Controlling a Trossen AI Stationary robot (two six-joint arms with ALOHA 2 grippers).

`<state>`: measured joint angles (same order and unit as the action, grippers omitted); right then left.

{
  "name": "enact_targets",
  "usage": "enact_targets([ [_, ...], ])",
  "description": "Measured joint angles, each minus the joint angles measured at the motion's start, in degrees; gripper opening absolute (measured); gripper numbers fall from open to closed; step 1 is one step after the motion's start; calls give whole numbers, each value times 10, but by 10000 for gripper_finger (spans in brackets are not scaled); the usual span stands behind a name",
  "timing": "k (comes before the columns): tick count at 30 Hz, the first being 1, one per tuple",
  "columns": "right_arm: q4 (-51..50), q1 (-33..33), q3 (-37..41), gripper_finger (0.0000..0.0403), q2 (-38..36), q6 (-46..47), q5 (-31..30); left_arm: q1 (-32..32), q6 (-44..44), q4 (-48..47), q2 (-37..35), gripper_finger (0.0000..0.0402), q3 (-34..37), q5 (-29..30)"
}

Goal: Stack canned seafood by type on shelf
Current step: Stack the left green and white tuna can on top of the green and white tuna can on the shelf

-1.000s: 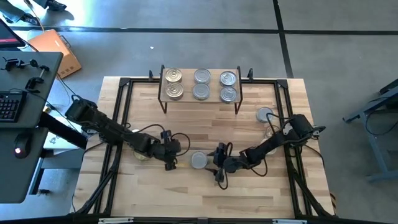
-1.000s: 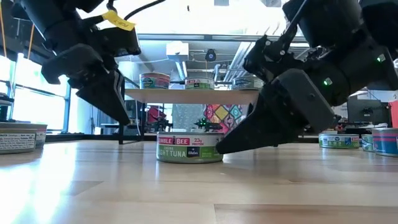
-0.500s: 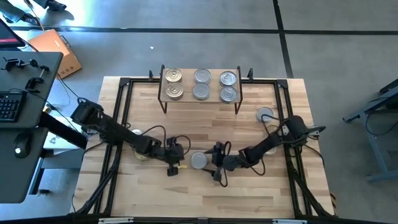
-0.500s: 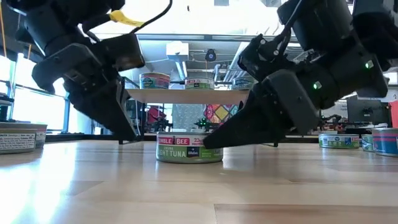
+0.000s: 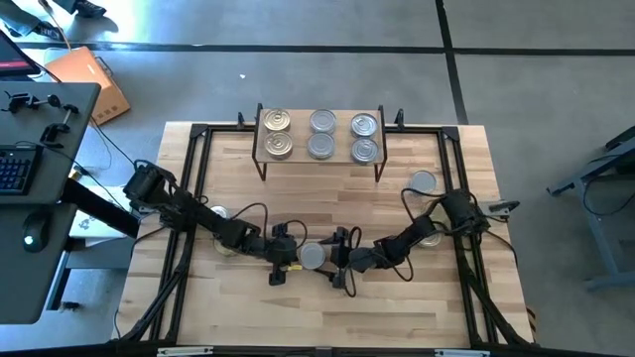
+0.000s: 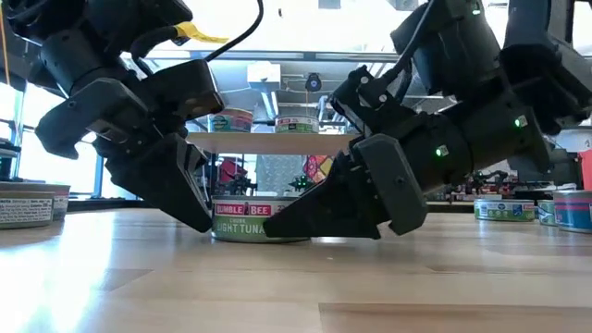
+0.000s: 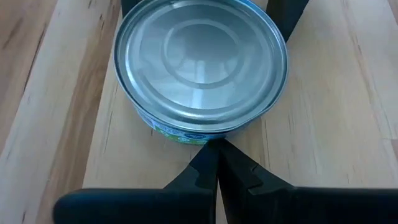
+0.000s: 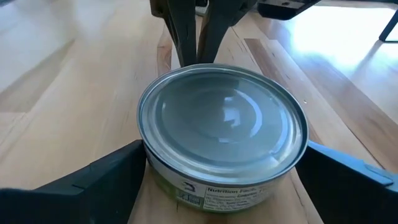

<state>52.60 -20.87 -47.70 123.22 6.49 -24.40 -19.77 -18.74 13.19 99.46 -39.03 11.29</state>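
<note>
A short round tuna tin (image 5: 313, 257) with a silvery lid stands flat on the table near its middle. It also shows in the low view (image 6: 262, 222) and in both wrist views (image 7: 199, 62) (image 8: 224, 124). My left gripper (image 7: 217, 149) is shut and sits low at the tin's left side (image 5: 290, 260). My right gripper (image 8: 224, 152) is open and comes in low from the right (image 5: 333, 260), one finger on either side of the tin. The shelf (image 5: 300, 134) stands at the far edge, with several tins lying flat on its top. My left gripper presses its shut fingertips (image 7: 208, 155) against the tin's side wall (image 7: 186, 135), coming in low from the table's left. The tin stands flat on the table. My right gripper's fingers (image 8: 118, 171) flank the tin's side wall (image 8: 163, 168); I cannot tell whether they touch it.
A loose tin (image 5: 422, 182) stands by the table's right edge and two more (image 5: 218, 213) lie under the left arm. In the low view, tins show at far left (image 6: 28, 205) and far right (image 6: 504, 209). Black frame rails (image 5: 198, 169) run along the table's sides.
My left gripper has moved right and down toward the tin, ending with its tips at the tin's wall. My right gripper has moved left until its fingers are around the tin. The tin has slid a little toward the table's left.
</note>
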Motion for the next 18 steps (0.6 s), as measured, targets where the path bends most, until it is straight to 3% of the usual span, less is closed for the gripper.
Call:
enact_targets([
  [9, 38, 1, 5, 331, 14, 8, 0, -4, 0, -7, 0, 0, 0, 10],
  [13, 35, -6, 5, 330, 14, 14, -8, -9, -13, -37, -5, 0, -6, 15],
  [18, 36, -18, 27, 316, -3, 35, -24, -15, -37, -103, -25, 0, -9, 64],
])
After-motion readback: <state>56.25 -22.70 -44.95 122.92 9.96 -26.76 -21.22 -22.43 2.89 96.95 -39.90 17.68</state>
